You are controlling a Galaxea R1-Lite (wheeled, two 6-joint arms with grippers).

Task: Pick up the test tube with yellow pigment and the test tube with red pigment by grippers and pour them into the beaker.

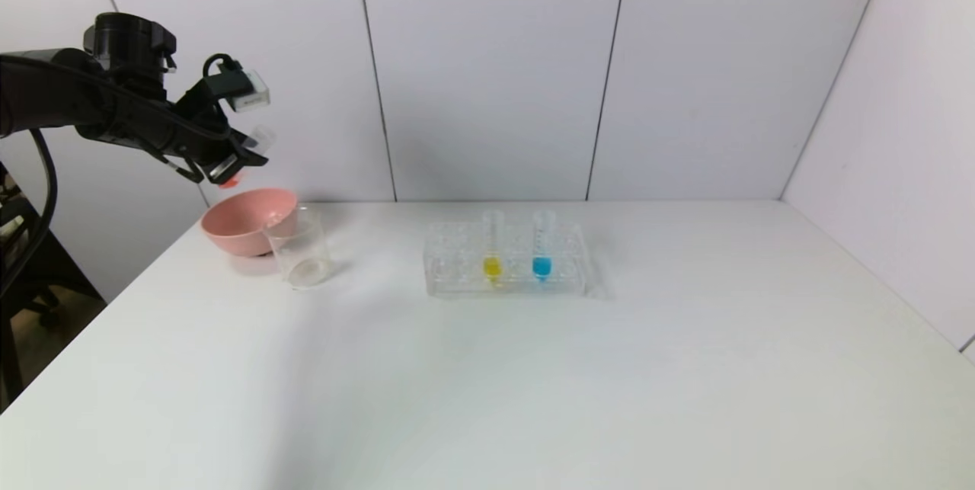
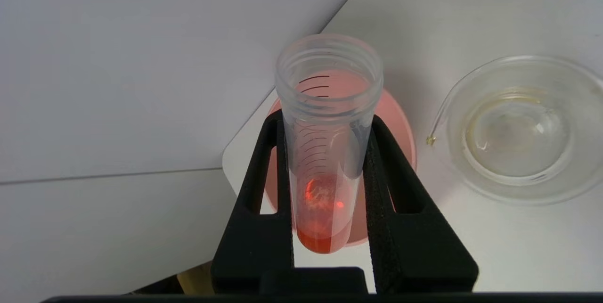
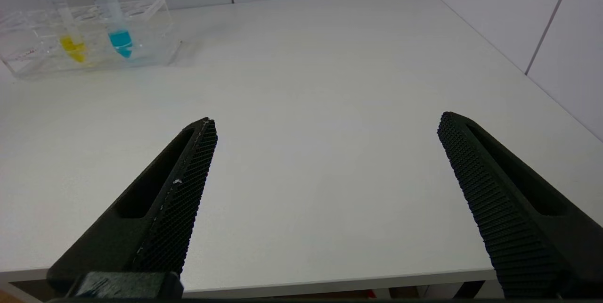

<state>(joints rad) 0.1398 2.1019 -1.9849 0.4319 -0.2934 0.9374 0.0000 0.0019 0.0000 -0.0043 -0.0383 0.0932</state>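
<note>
Two black fingers (image 2: 379, 190) of the left gripper (image 2: 325, 128) are clenched on the test tube with red pigment (image 2: 325, 152), one on each side of its clear wall, with the red-orange liquid pooled at the rounded end nearest the wrist and the open threaded mouth pointing away. In the head view this gripper (image 1: 236, 158) hangs in the air, tilted, above the far left corner of the table (image 1: 533, 383). Directly beneath it sits the pink bowl (image 1: 244, 219), and touching or just beside the bowl, a little nearer the table's middle, stands the beaker (image 1: 301, 250), which looks to hold no coloured liquid. Farther out from the gripper, toward the centre of the table, the clear tube rack (image 1: 506, 261) holds the test tube with yellow pigment (image 1: 492, 246) upright, with the blue-liquid tube (image 1: 541, 246) upright just beside it. Well apart from all this, the right gripper (image 3: 325, 133) hovers low over the near edge of the table, its fingers spread wide and holding nothing.
</note>
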